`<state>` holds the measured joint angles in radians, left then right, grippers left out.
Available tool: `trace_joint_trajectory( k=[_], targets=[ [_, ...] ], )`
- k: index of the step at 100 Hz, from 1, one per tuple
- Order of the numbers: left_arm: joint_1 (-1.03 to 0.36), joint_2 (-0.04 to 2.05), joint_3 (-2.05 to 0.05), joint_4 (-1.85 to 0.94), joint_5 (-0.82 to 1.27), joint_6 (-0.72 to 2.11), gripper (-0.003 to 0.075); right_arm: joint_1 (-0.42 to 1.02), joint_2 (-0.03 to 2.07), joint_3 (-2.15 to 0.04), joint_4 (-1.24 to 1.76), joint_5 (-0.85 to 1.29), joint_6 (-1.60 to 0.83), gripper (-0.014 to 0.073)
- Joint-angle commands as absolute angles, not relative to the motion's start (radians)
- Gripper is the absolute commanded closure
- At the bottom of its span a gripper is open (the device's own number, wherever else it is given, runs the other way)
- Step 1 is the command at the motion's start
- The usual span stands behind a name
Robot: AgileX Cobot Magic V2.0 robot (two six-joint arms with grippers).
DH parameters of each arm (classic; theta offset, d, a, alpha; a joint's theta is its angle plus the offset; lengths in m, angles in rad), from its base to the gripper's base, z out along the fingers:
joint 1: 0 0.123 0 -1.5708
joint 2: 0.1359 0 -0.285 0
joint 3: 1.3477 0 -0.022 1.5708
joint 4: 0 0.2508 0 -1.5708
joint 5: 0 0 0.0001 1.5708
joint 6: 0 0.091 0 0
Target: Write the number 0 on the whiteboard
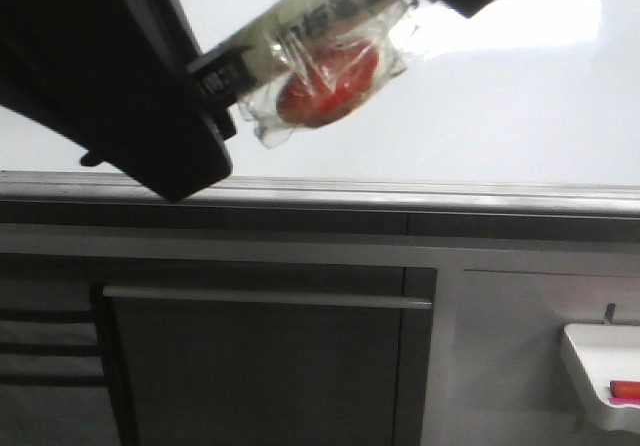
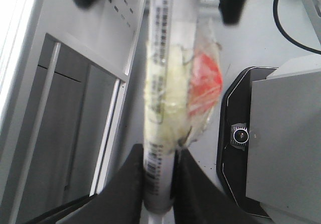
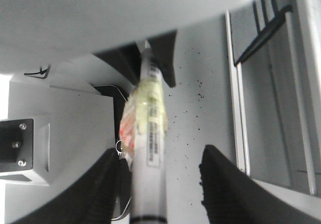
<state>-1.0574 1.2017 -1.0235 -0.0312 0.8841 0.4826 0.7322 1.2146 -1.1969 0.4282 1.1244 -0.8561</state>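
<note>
The left gripper [image 2: 159, 184] is closed on a marker [image 2: 163, 83], a long grey-white cylinder with printed black text and a barcode near the grip. Both black fingers [image 2: 131, 181] press against the barrel's lower end. A crumpled piece of clear, yellowish tape [image 2: 170, 96] wraps the barrel beyond the fingertips and binds a red, rounded object [image 2: 204, 83] to one side; its exact nature cannot be told.

The right gripper [image 3: 158, 184] is spread. Its two dark, rounded fingers [image 3: 223, 179] stand on either side of the marker's other end, with a visible gap on one side; contact on the other side cannot be told.

In the front view, the marker spans diagonally between the two grippers, with the whiteboard [image 1: 480, 106] directly behind it. The board surface is glossy white, with a bright rectangular reflection, and a grey metal rail [image 1: 420, 198] along its lower edge. A small white tray [image 1: 600, 371] holding a red item is mounted well below the right gripper.
</note>
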Motion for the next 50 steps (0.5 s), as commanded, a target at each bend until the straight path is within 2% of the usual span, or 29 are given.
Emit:
trace_joint_trajectory(
  k=[1, 41, 50],
  targets=[
    [-1.066, 1.175, -1.060, -0.033, 0.845, 0.483, 0.0740, 0.733, 1.210, -1.229, 0.469, 1.082, -0.897, 0.0262],
    [-1.066, 1.175, -1.060, -0.025, 0.845, 0.483, 0.0740, 0.733, 1.215, -1.229, 0.469, 1.125, -0.928, 0.0265],
    [-1.066, 1.175, -1.060, -0.025, 0.845, 0.483, 0.0740, 0.733, 1.215, -1.229, 0.469, 1.131, -0.928, 0.0319]
  ],
)
